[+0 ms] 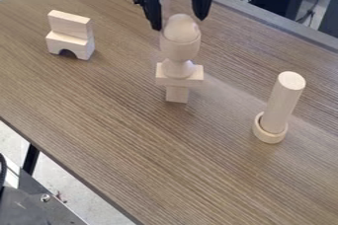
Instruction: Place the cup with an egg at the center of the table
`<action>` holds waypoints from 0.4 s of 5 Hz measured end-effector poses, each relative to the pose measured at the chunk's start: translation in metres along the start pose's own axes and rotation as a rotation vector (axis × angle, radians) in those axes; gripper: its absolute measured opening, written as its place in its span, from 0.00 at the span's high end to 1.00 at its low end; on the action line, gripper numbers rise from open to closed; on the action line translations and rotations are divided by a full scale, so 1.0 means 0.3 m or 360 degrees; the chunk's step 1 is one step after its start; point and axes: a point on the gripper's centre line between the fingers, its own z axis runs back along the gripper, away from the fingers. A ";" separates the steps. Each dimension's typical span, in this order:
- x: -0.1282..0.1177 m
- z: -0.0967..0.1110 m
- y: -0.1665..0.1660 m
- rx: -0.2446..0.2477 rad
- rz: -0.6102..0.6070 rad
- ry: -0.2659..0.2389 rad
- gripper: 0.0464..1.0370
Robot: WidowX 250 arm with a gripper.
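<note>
My black gripper (177,19) hangs at the top centre with its fingers spread apart, open, one on each side of the top of a wooden egg (182,27). The egg sits upright in a pale wooden cup (180,51). That cup stands on a flat wooden block (180,74), with a narrower block (177,93) below it, as a stack on the brown table (158,145). The fingertips look level with the egg's upper part; whether they touch it I cannot tell.
An arched wooden block with a rectangular block (69,25) on it stands at the upper left. On the right, a wooden cylinder (284,100) stands inside a wooden ring (270,134). The table's front edge runs diagonally along the lower left.
</note>
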 end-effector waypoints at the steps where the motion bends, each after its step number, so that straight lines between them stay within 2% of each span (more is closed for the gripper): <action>1: -0.008 -0.003 0.002 0.0004 0.0004 0.0018 0.04; 2: -0.017 0.020 -0.003 -0.0022 -0.0008 0.0008 0.04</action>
